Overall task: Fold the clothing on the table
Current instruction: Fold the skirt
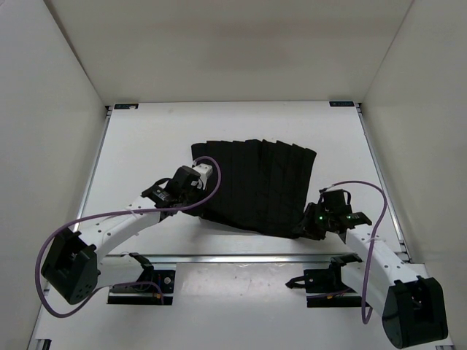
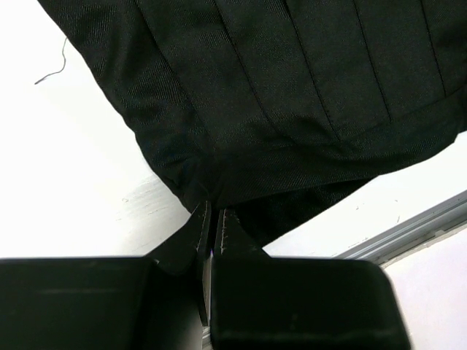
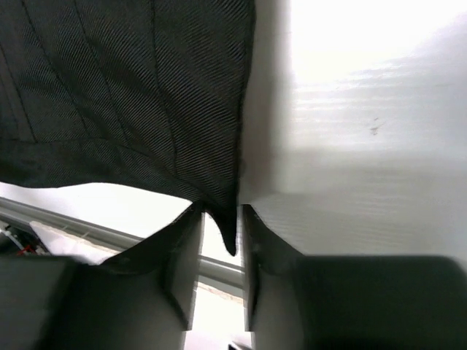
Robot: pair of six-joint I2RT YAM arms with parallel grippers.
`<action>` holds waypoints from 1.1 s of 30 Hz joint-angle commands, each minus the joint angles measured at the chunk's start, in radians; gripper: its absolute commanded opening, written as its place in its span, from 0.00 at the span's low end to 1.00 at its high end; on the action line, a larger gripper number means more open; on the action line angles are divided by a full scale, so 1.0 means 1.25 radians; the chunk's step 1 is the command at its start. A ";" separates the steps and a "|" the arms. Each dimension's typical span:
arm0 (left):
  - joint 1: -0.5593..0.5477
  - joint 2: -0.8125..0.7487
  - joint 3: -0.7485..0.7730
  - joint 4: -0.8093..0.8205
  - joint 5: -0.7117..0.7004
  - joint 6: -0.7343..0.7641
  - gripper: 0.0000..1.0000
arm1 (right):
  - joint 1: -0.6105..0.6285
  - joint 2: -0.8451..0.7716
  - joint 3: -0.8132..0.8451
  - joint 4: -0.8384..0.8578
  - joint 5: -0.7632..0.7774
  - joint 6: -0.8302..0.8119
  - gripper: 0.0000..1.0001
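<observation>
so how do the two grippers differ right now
The left gripper is shut, pinching the skirt so cloth bunches at its tips; the right gripper is open, a skirt corner hanging loose in the gap. The left gripper is at the skirt's left side, the right gripper at its near right corner. Both meet the skirt's edge.
</observation>
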 commanded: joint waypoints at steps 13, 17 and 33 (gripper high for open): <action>-0.013 -0.036 0.003 -0.034 0.006 0.024 0.00 | -0.009 -0.056 0.057 -0.025 -0.030 0.000 0.01; -0.026 -0.070 -0.017 -0.054 -0.011 0.005 0.00 | 0.007 -0.027 0.090 0.018 -0.025 -0.019 0.00; 0.052 -0.158 0.020 -0.062 -0.038 0.004 0.00 | -0.017 0.185 0.339 0.063 -0.070 -0.131 0.00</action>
